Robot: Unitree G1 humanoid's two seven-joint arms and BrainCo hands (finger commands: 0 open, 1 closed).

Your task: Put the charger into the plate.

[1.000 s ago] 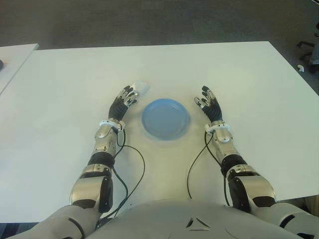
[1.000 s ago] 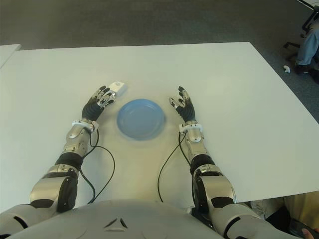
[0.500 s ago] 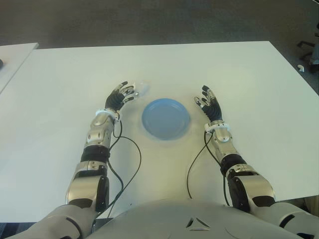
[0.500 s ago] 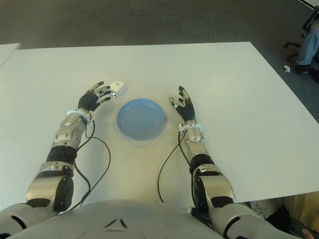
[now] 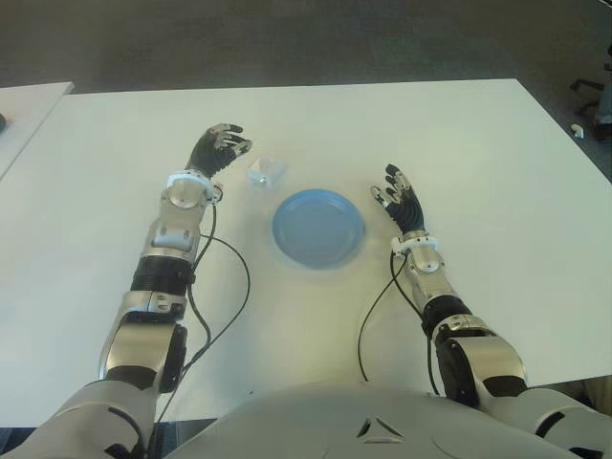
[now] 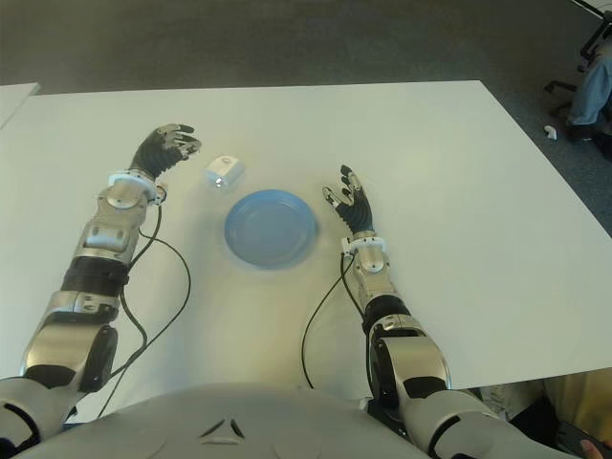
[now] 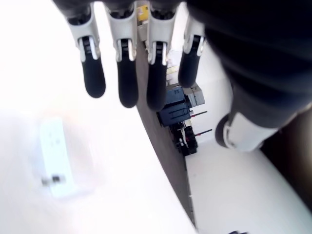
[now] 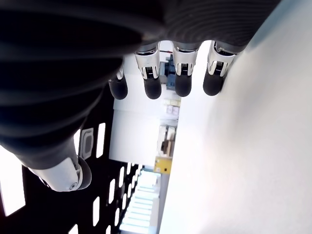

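A small white charger point(image 5: 266, 172) lies on the white table point(image 5: 459, 143), just beyond the far left rim of the blue plate point(image 5: 317, 229). The charger also shows in the left wrist view point(image 7: 56, 156), apart from the fingers. My left hand point(image 5: 218, 146) is raised to the left of the charger, fingers relaxed and holding nothing. To the right of the plate my right hand point(image 5: 397, 195) shows with fingers spread and nothing in them. The plate holds nothing.
A second white table's corner point(image 5: 29, 105) shows at the far left. Black cables point(image 5: 229, 287) trail from both wrists over the near part of the table. Dark floor lies beyond the far edge, and chair parts point(image 5: 588, 96) stand at the right.
My left hand has moved left and away from me, off the charger, which now lies fully uncovered. The right hand has not moved.
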